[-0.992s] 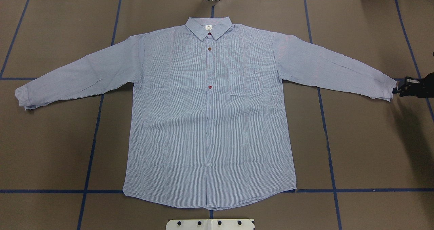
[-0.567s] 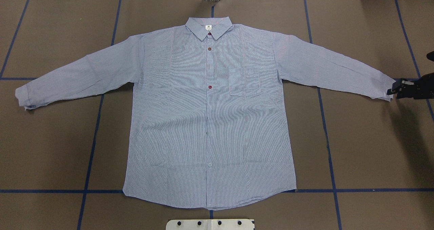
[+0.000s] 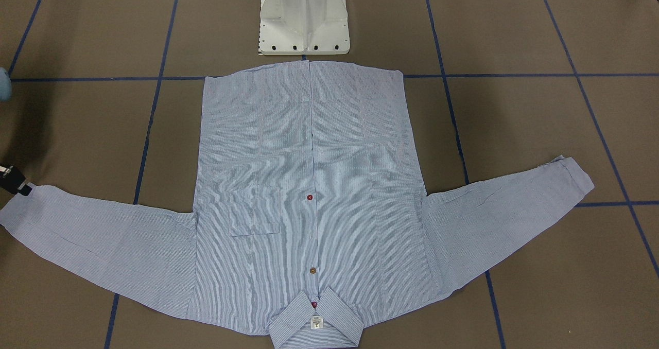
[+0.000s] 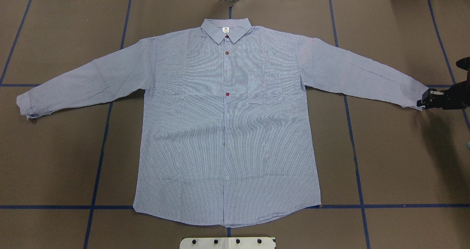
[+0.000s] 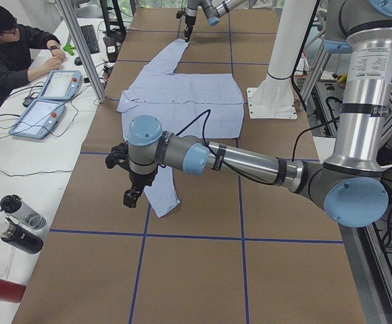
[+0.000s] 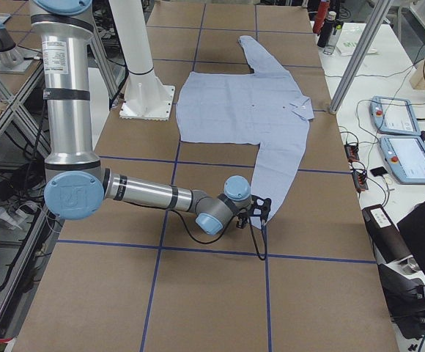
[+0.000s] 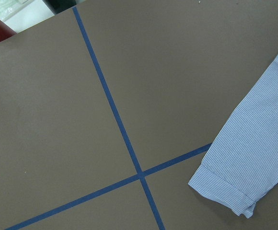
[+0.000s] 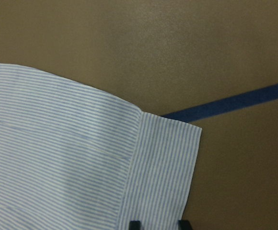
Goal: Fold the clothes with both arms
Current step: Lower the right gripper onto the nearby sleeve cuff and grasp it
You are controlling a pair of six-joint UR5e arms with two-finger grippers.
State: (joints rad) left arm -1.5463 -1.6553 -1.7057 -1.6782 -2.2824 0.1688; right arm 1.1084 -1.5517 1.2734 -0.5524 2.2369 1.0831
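I see the shirt (image 4: 226, 131) lying flat and buttoned mid-table (image 4: 404, 161), with table showing on every side. My right gripper (image 4: 421, 100) sits low at the shirt's right cuff (image 8: 163, 163), fingers (image 8: 135, 224) spread astride its edge. My left gripper (image 5: 131, 197) hovers just outside the shirt's left cuff (image 7: 225, 184); I cannot tell its opening.

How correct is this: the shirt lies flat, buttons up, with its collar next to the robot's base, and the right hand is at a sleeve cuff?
Wrong in one point: the hem, not the collar, lies next to the base, as the exterior front-facing view shows. The shirt does lie flat, buttons up, with the right hand at a sleeve cuff.
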